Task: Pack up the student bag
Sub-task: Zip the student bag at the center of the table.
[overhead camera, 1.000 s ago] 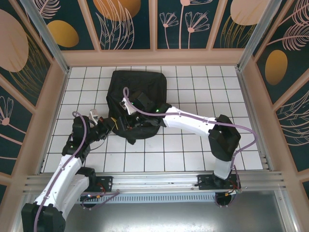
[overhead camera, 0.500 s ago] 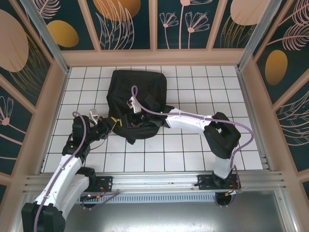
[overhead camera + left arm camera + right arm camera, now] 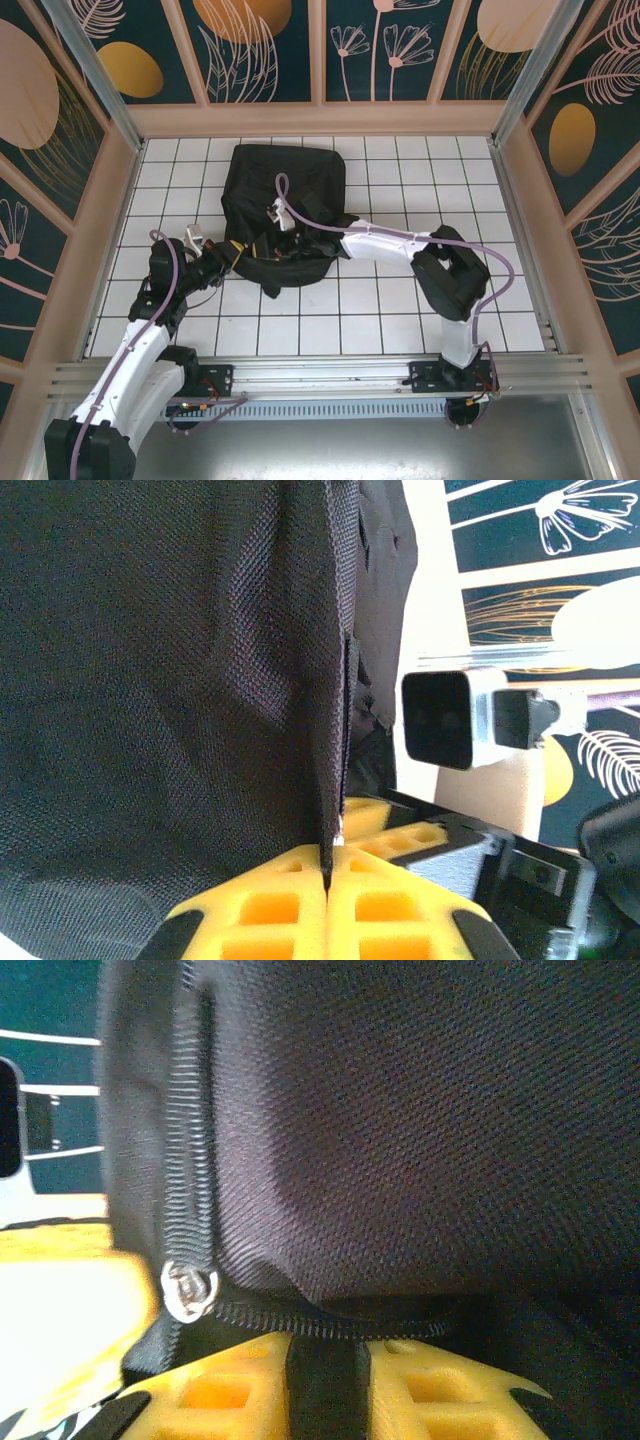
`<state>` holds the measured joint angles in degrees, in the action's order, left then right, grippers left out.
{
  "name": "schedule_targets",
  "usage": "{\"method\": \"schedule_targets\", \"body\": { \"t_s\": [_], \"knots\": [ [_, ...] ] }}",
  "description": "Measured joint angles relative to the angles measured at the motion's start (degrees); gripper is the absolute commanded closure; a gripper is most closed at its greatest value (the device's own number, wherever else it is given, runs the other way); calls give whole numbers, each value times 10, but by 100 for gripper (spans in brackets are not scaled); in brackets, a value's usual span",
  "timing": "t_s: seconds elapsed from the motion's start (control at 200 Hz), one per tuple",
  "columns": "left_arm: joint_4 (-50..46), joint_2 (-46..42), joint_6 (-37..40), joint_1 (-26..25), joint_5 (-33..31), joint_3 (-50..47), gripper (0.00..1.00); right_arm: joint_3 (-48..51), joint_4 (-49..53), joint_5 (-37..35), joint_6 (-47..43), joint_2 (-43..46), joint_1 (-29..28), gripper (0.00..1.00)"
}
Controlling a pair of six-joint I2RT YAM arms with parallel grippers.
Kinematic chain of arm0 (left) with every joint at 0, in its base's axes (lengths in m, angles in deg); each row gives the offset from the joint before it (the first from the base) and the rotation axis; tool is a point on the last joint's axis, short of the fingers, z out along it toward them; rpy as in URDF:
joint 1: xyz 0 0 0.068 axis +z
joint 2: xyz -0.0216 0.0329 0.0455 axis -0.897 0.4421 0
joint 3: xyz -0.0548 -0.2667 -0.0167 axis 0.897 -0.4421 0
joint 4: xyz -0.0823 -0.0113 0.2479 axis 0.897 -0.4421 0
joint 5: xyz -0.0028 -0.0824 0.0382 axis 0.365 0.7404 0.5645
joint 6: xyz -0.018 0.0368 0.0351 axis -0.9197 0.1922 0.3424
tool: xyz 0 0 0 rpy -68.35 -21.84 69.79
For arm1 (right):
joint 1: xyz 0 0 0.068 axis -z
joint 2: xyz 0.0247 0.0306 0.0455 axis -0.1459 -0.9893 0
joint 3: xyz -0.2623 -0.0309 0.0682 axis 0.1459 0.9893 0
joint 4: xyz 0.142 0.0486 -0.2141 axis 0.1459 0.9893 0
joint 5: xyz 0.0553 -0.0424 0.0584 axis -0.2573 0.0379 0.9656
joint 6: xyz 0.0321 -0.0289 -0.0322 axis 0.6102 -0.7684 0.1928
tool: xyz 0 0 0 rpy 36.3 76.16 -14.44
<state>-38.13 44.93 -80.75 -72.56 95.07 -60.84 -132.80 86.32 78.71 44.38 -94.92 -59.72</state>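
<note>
The table [image 3: 380, 320] is a white tiled surface with dark grid lines. It is boxed in on the left, far and right sides by walls [image 3: 265, 50] of dark teal panels painted with pale flowers and orange ovals, set in tan frames. An aluminium rail [image 3: 330, 372] runs along the near edge, where both arm bases are fixed.

The student bag [image 3: 290, 180] lies flat on the tiles, in the far half of the table and left of centre. Its near end is rumpled where both arms meet it.

The left gripper [image 3: 228, 258] reaches in from the near left to the bag's near-left corner. In the left wrist view its yellow fingers [image 3: 270, 905] are pressed together on a thin edge of the black fabric [image 3: 150, 680], so it is clenched on the bag.

The right gripper [image 3: 282, 248] comes across from the right and rests on the bag's near end. The right wrist view shows its yellow fingers [image 3: 220, 1395] part open around a black strip of the bag, just beside a zipper [image 3: 190, 1160] with a silver metal piece at the corner.
</note>
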Motion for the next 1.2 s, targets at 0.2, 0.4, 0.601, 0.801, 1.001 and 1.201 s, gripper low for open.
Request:
{"method": "schedule_targets", "body": {
  "t_s": [0.2,0.4,0.601,0.801,1.001,1.201],
  "knots": [
    [0,0,0,0,0,0,100,-1,2,25,-11,-6,-6,59],
    [1,0,0,0,0,-1,100,24,-28,40,3,1,0,55],
    [23,-13,7,-1,2,-26,100,47,-36,43,24,26,14,57],
    [78,-31,38,0,20,-68,100,48,-33,51,27,27,15,62],
    [84,-45,108,-1,30,-73,100,43,31,36,-18,49,15,63],
    [74,-45,145,-1,12,-75,100,0,126,37,-87,89,17,60]
  ]
}}
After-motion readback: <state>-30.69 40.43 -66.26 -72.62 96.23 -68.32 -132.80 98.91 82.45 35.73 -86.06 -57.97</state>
